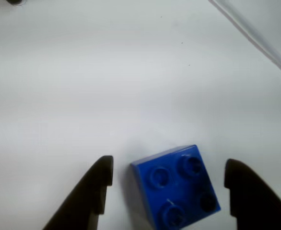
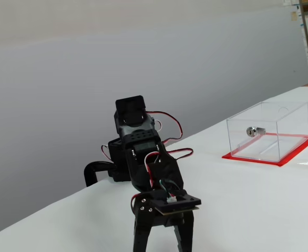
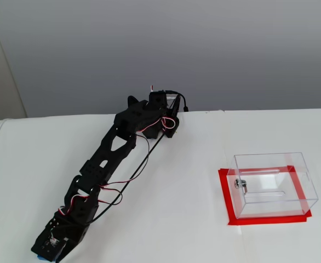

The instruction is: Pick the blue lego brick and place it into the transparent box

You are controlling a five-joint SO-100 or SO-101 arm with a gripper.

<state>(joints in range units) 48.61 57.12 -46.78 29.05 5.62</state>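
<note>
The small bright blue studded plastic brick [image 1: 176,187] lies skewed on the white table [image 1: 83,96] between the part-open black 2-finger claw [image 1: 169,179], far from the clear plastic box [image 3: 274,183]; closing could twist it loose.

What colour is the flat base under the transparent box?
Red. The base under the transparent box shows best in a fixed view, from above.
</note>
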